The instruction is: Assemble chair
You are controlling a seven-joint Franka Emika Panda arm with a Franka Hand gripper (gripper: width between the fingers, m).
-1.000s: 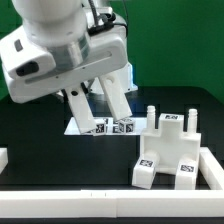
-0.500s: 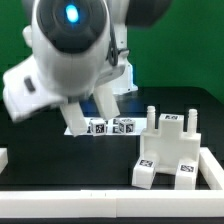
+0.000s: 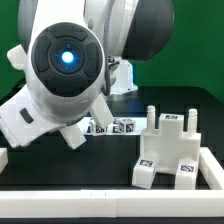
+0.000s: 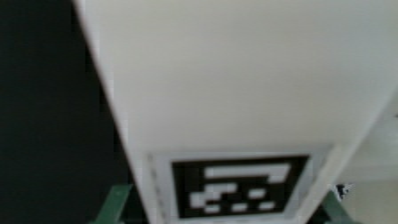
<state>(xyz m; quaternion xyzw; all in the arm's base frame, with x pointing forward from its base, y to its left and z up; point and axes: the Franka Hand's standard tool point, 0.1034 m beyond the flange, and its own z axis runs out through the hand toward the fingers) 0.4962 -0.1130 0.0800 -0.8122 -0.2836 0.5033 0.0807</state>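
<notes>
Exterior view: the arm (image 3: 70,60) is filling the upper half, with its blue-lit round joint facing the camera and partly masking the pincer. Two white prongs are poking out underneath; can't tell if they're pincer fingers or a part. The chair sub-assembly (image 3: 166,152) is sitting on the black tabletop (image 3: 60,185), well apart from the pincer end, toward the exterior view's right, pegs pointing up. It's sitting just beside the low white rail (image 3: 213,170) on that side. The marker board (image 3: 112,127) is lying between the two, further back. Open tabletop is showing between prongs and sub-assembly.

Wrist view: a white chair piece (image 4: 231,80) is filling most of the frame, right up close to the pincer, and is carrying one square tag (image 4: 222,187). Black tabletop is running along one edge. The pincer is pinching this piece. Only this view is showing that tag; only the exterior view is showing the sub-assembly.
</notes>
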